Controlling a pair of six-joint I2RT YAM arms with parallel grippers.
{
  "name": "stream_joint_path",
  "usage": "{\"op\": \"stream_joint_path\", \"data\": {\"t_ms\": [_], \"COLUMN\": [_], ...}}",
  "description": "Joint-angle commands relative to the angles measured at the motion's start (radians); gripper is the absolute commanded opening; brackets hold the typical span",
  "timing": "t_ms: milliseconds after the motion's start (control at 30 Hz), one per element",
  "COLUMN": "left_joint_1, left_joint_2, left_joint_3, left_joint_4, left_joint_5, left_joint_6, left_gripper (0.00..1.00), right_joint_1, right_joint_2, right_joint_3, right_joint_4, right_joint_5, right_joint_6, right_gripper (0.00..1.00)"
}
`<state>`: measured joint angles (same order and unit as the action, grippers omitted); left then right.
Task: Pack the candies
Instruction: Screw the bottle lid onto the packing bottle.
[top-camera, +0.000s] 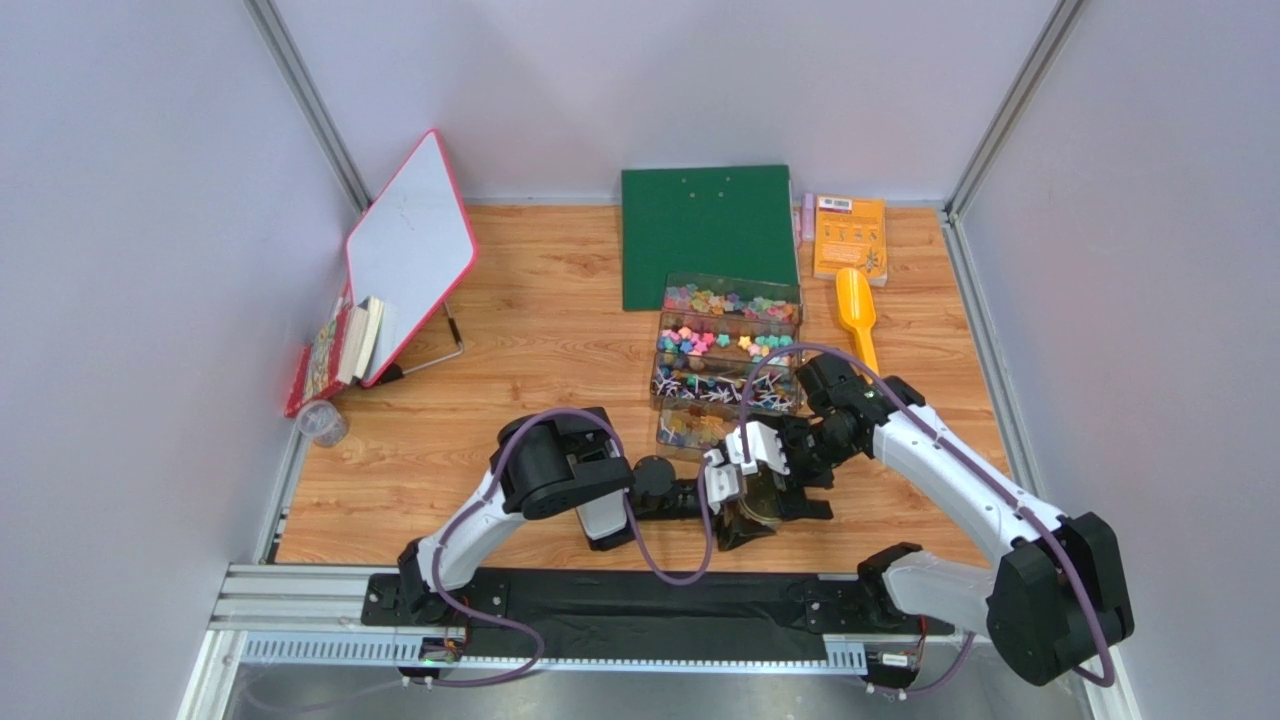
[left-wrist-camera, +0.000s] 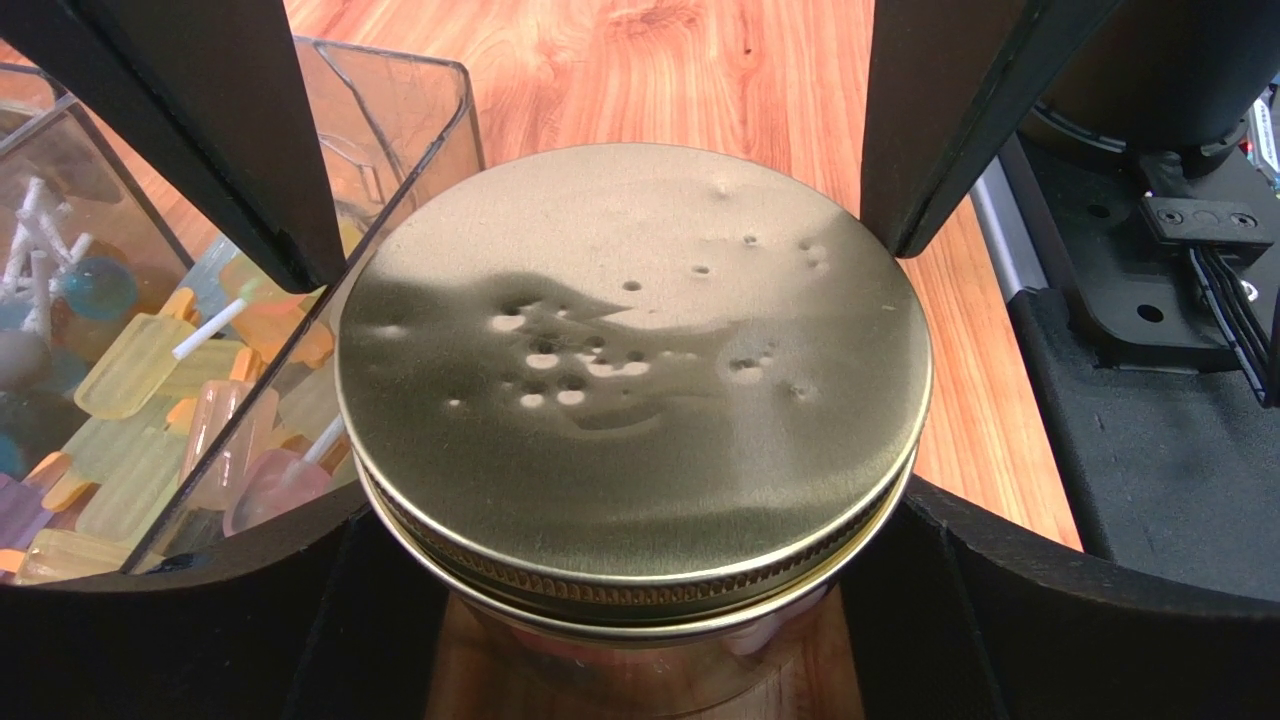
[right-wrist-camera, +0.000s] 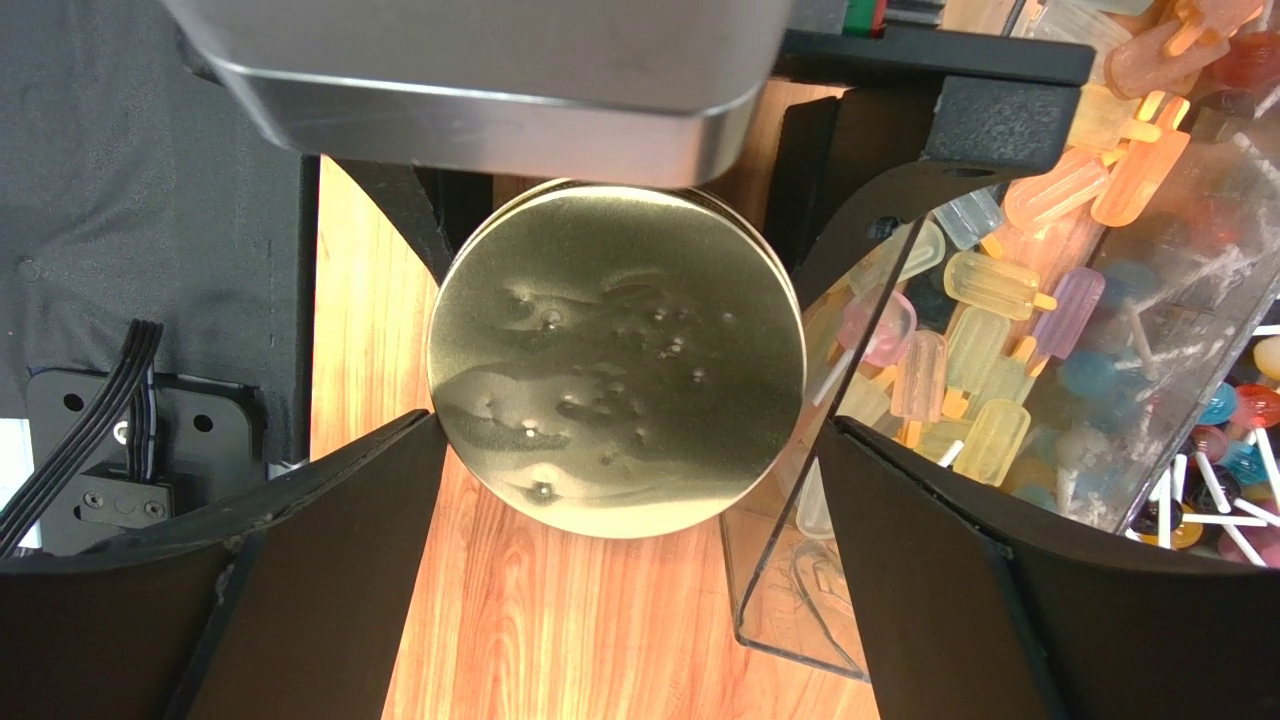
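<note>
A glass jar (top-camera: 756, 518) with a gold lid (left-wrist-camera: 631, 375) stands on the wood table by the near end of a clear compartment box (top-camera: 661, 323). My left gripper (left-wrist-camera: 631, 630) is shut on the jar's glass body just under the lid. My right gripper (right-wrist-camera: 631, 435) is open. Its fingertips (right-wrist-camera: 413, 480) stand at either side of the lid's rim (right-wrist-camera: 616, 360). The candies (top-camera: 706, 339), tiny pink, yellow, green and blue sweets, lie in the box's middle compartments. What the jar holds is hidden by the lid.
The box's near compartment holds lolly-shaped sweets (right-wrist-camera: 977, 285) and lollipops (right-wrist-camera: 1202, 450). A yellow scoop (top-camera: 857, 315) lies right of the box. A green board (top-camera: 706, 233) and an orange book (top-camera: 851, 240) lie behind. A whiteboard (top-camera: 409, 248) and a small cup (top-camera: 320, 425) stand at the left.
</note>
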<state>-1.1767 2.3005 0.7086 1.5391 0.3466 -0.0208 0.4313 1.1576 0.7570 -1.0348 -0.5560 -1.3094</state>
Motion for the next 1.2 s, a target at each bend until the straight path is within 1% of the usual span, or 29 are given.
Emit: {"op": "stream_joint_path", "data": {"t_ms": [0, 500, 633, 800, 867, 1033, 1133, 1167], "left_joint_1": [-0.031, -0.031, -0.031, -0.032, -0.034, -0.032, -0.034, -0.038], "left_joint_2": [0.082, 0.091, 0.097, 0.1, 0.105, 0.119, 0.122, 0.122], "left_joint_3": [-0.06, -0.037, -0.021, -0.018, -0.021, -0.015, -0.017, -0.017], "left_joint_4": [-0.134, -0.192, -0.214, -0.223, -0.218, -0.224, -0.231, -0.234], "left_joint_5": [0.049, 0.038, 0.045, 0.015, 0.02, 0.026, 0.032, 0.035], "left_joint_6": [-0.004, -0.036, -0.05, -0.042, -0.041, -0.025, -0.015, -0.013], "left_gripper": [0.0, 0.0, 0.0, 0.0, 0.0, 0.0, 0.0, 0.0], "right_joint_1": [0.018, 0.029, 0.029, 0.032, 0.032, 0.034, 0.027, 0.027], "right_joint_2": [-0.032, -0.193, -0.226, -0.266, -0.283, -0.306, -0.296, -0.294], "right_joint_3": [-0.016, -0.093, -0.102, -0.128, -0.133, -0.14, -0.14, -0.131], "right_joint_4": [0.024, -0.06, -0.097, -0.159, -0.172, -0.154, -0.073, -0.044], "right_joint_5": [-0.009, 0.025, 0.027, 0.037, 0.03, 0.056, 0.155, 0.159], "right_joint_6": [0.012, -0.01, -0.016, -0.042, -0.028, 0.01, 0.067, 0.067], "right_gripper": [1.0, 1.0, 1.0, 1.0, 1.0, 1.0, 1.0, 1.0]}}
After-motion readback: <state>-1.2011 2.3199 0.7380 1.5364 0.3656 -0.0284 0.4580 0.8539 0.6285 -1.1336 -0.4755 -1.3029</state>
